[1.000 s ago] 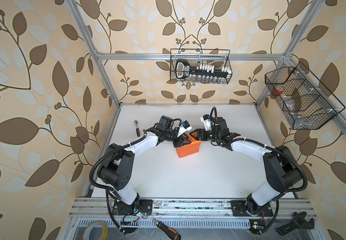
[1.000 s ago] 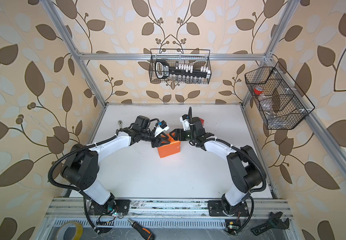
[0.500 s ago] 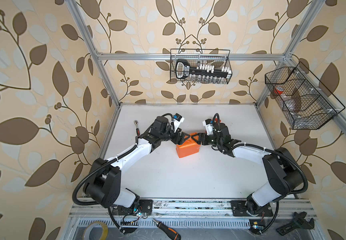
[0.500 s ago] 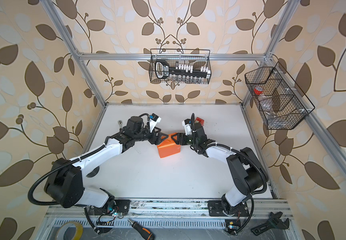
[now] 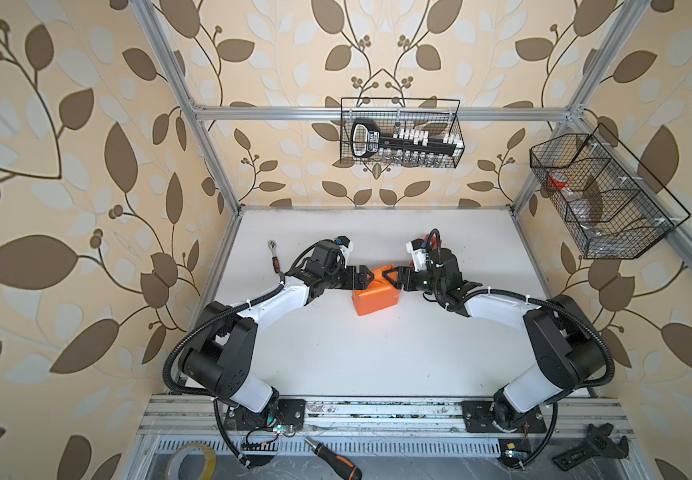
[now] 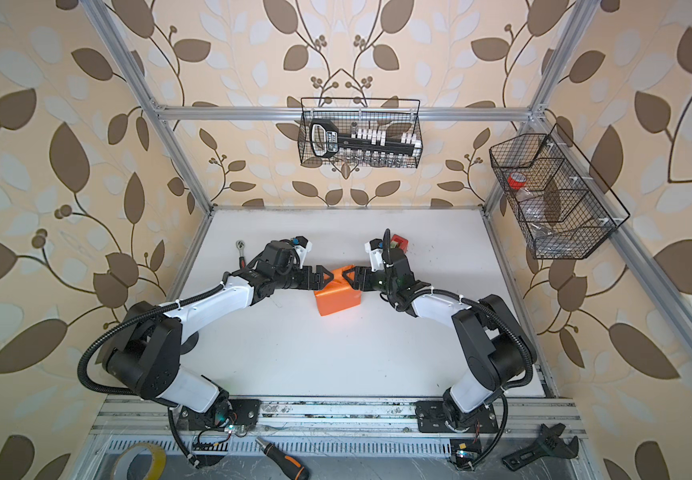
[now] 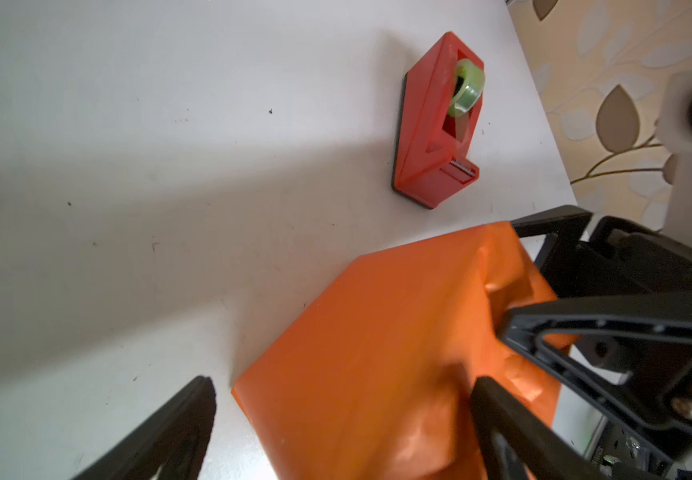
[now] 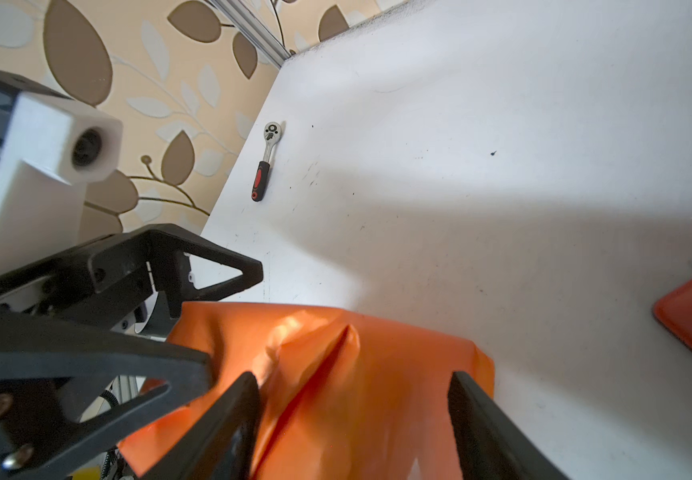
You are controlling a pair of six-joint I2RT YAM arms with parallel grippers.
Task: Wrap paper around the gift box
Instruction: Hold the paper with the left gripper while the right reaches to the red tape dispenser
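The paper (image 5: 375, 297) (image 6: 338, 297) lies bright orange side out, folded round a block in mid-table; the gift box is hidden inside it. Creased folds bunch at its far end (image 8: 319, 357). My left gripper (image 5: 363, 277) (image 7: 340, 415) is open wide at the far left corner, one finger over the table and the other over the paper. From the opposite side my right gripper (image 5: 390, 277) (image 8: 350, 415) faces it, open, its fingers straddling the creased folds on top.
A red tape dispenser (image 7: 435, 124) (image 6: 398, 241) stands just behind the right gripper. A ratchet (image 5: 274, 255) (image 8: 267, 162) lies by the left wall. Wire baskets (image 5: 400, 133) (image 5: 602, 195) hang on the back and right walls. A screwdriver (image 5: 336, 455) and tape roll (image 5: 190, 461) lie in front of the rail.
The left gripper has opened wide and drawn back from the top of the wrapped package to its far left corner. The right gripper has narrowed slightly and stayed at the far right corner.
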